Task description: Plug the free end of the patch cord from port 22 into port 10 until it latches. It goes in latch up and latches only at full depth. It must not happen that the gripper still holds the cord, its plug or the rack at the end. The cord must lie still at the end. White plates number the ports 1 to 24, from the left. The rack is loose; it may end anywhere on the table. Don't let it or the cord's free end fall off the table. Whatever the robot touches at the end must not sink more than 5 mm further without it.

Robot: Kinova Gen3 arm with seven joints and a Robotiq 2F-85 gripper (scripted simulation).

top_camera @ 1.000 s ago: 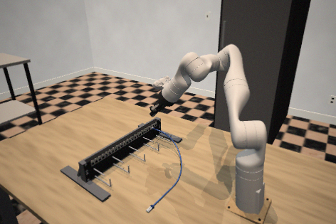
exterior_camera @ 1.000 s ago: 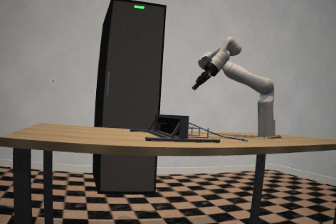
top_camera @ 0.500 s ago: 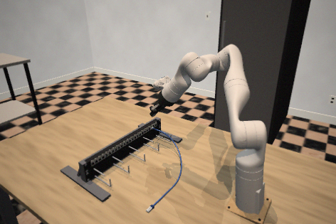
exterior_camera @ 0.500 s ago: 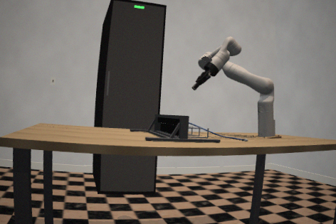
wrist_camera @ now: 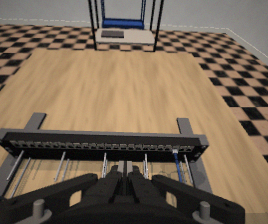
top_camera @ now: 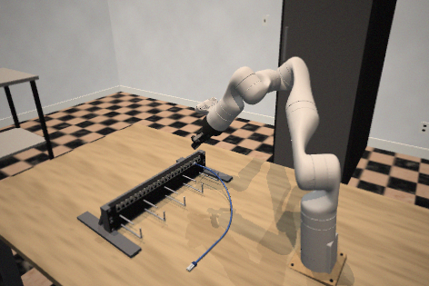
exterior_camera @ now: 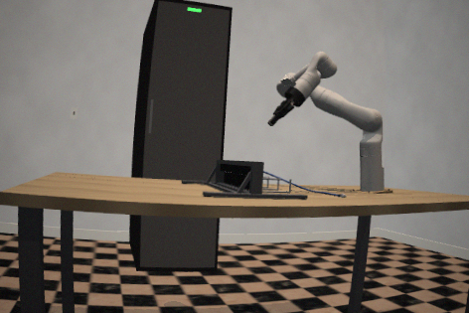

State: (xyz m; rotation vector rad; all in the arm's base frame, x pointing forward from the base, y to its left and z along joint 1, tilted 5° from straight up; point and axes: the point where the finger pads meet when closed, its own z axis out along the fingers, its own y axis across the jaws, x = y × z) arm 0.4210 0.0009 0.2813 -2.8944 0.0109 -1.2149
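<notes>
A black patch panel rack stands on the wooden table, also in the wrist view and side-on in the exterior view. A blue patch cord runs from a port near the rack's right end and curves over the table. Its free plug lies on the table near the front edge, apart from the rack. My gripper is shut and empty, in the air above and behind the rack's right end. It shows in the exterior view and in the wrist view.
A tall black cabinet stands behind the table by the arm's base. Cable support rods stick out in front of the rack. A side table stands at the left on the checkered floor.
</notes>
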